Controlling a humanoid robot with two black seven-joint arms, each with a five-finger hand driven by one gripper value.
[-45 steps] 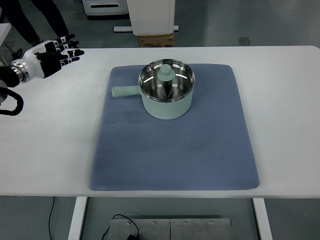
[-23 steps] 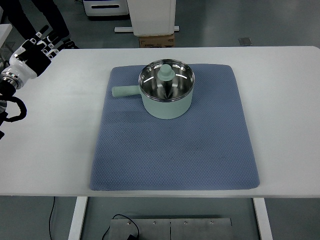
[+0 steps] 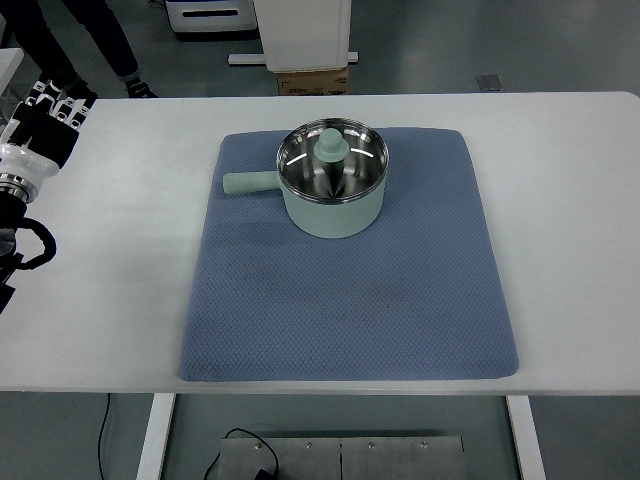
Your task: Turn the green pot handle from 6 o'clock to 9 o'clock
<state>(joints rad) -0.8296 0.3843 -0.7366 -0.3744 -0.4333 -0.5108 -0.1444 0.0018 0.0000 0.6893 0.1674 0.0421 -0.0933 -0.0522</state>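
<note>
A pale green pot (image 3: 333,195) with a shiny steel inside stands upright on the far part of a blue mat (image 3: 345,300). Its handle (image 3: 248,183) sticks out to the picture's left, at about 9 o'clock. A green knob shows in the pot's mouth. My left hand (image 3: 42,118), black and white, is at the far left edge of the table, well away from the pot, fingers relaxed and holding nothing. The right arm is out of view.
The white table (image 3: 570,200) runs across the whole picture. Beyond its far edge stand a white cabinet base (image 3: 300,35) and a cardboard box (image 3: 310,82). A person's legs (image 3: 70,35) show at the top left. A black cable loops near my left arm.
My left hand has drawn back to the left and slightly nearer, away from the pot, toward the picture's left edge. The pot and its handle have not moved.
</note>
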